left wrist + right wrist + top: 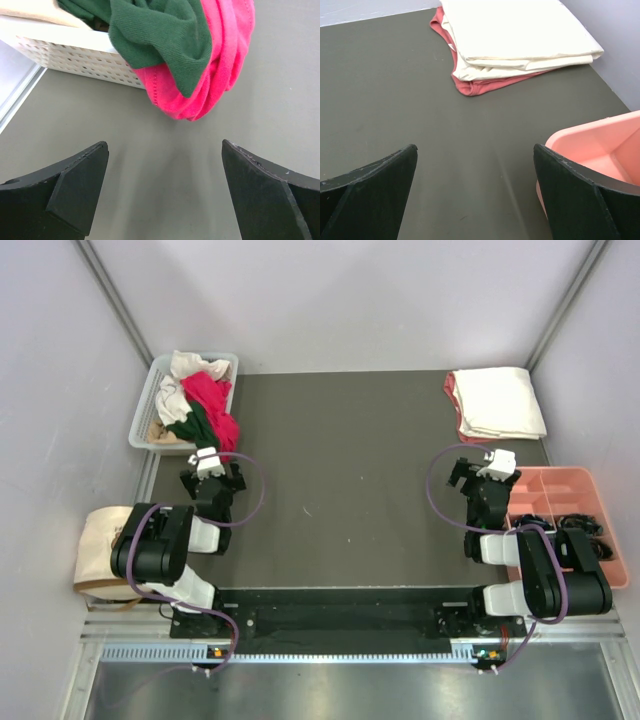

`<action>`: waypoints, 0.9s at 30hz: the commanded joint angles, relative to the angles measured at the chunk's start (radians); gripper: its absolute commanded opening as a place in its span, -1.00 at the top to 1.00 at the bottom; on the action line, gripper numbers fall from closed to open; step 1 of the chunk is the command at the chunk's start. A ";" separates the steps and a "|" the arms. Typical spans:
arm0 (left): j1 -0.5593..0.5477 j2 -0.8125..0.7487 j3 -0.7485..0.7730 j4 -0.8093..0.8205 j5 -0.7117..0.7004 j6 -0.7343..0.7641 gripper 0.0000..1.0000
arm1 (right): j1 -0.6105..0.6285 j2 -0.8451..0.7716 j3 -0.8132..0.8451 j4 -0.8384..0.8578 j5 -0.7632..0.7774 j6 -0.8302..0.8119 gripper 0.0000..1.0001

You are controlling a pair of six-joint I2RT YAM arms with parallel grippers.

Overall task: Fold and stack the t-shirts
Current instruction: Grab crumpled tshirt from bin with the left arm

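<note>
T-shirts [212, 405]: two in stack [497, 400], four colours in basket [143, 405]; left gripper [164, 145], right gripper [474, 148] wide, empty.

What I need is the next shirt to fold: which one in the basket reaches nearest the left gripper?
The crimson-pink shirt: it spills out of the basket onto the table before the left gripper; the green shirt drapes on it, higher up.

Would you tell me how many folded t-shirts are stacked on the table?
2 visible: a cream-white t-shirt on top, a salmon-pink t-shirt beneath it, at the far right corner; others may be hidden between.
</note>
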 commanded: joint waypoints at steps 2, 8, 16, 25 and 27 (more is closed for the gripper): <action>0.007 -0.043 -0.042 0.096 -0.056 -0.059 -0.98 | -0.002 -0.035 0.002 0.012 0.036 0.010 -0.97; -0.020 -0.153 -0.085 0.094 -0.176 -0.038 -0.98 | 0.009 -0.239 0.072 -0.267 0.001 -0.024 -0.97; -0.022 -0.525 0.154 -0.600 -0.157 -0.328 -0.98 | 0.156 -0.451 0.146 -0.436 0.187 -0.009 -0.98; -0.020 -0.435 0.487 -1.006 0.035 -0.381 -0.98 | 0.212 -0.476 0.488 -1.138 0.315 0.331 -0.97; -0.020 -0.381 0.562 -1.038 0.035 -0.366 -0.98 | 0.232 -0.488 0.484 -1.168 0.301 0.337 -0.98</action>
